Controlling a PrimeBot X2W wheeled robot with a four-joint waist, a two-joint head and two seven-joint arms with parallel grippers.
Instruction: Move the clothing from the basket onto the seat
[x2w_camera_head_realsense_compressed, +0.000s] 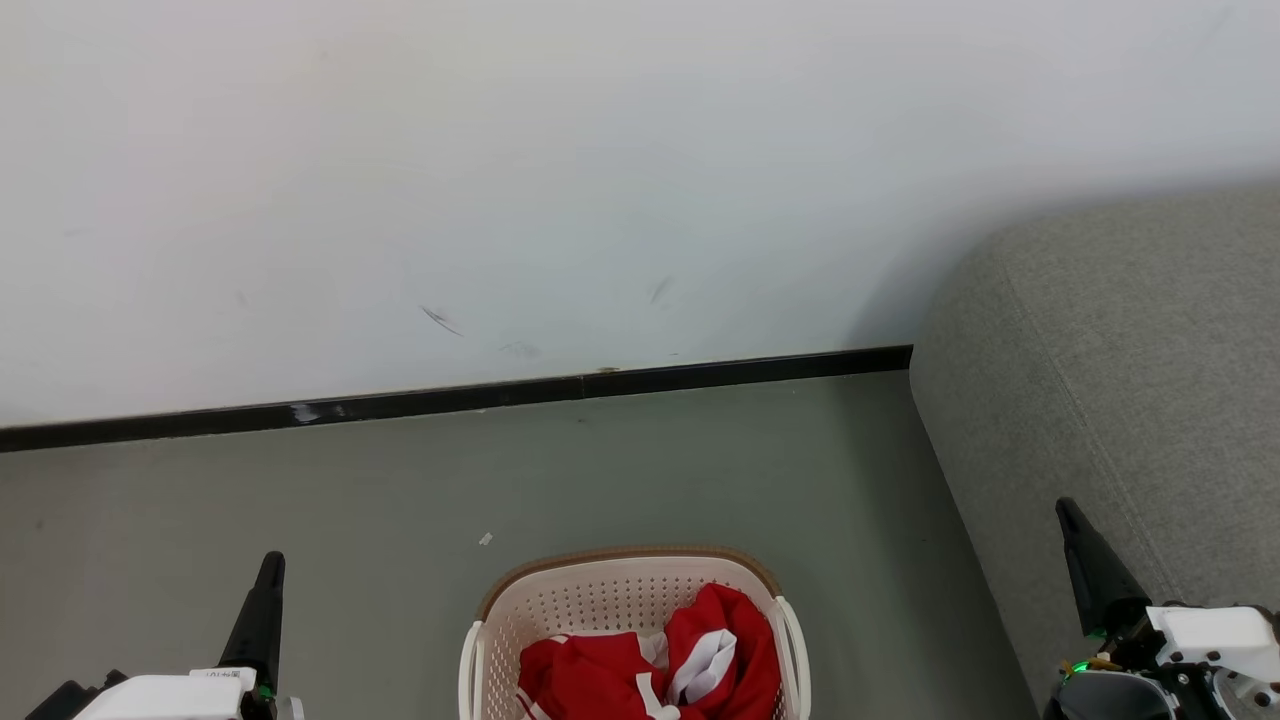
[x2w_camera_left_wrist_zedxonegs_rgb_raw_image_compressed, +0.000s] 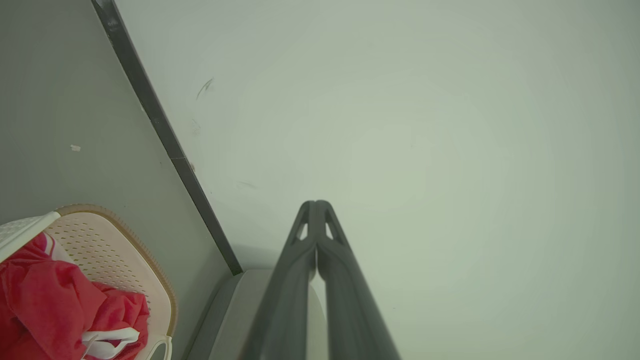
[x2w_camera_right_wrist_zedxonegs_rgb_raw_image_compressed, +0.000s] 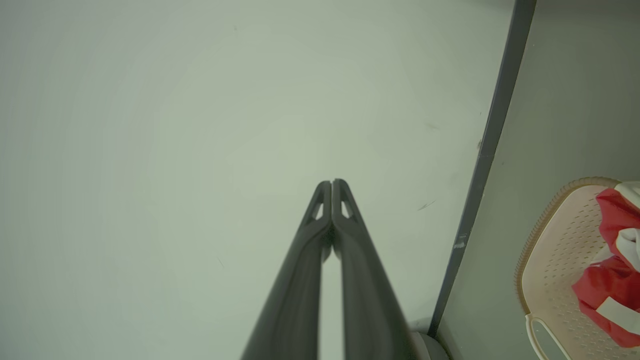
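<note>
Red clothing (x2w_camera_head_realsense_compressed: 598, 682) in basket (x2w_camera_head_realsense_compressed: 620, 556), btwn left claw (x2w_camera_head_realsense_compressed: 270, 566) & right claw (x2w_camera_head_realsense_compressed: 1068, 512), both pressed together.

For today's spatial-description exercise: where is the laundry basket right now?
In the head view, the basket sits on the floor at bottom centre, left of the grey sofa, with red clothing inside.

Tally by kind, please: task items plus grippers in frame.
Basket: 1
Seat: 1
Clothing heap in the basket: 1, number of garments unclear
Grippers: 2, left gripper and right gripper, both shut
Total: 5
</note>
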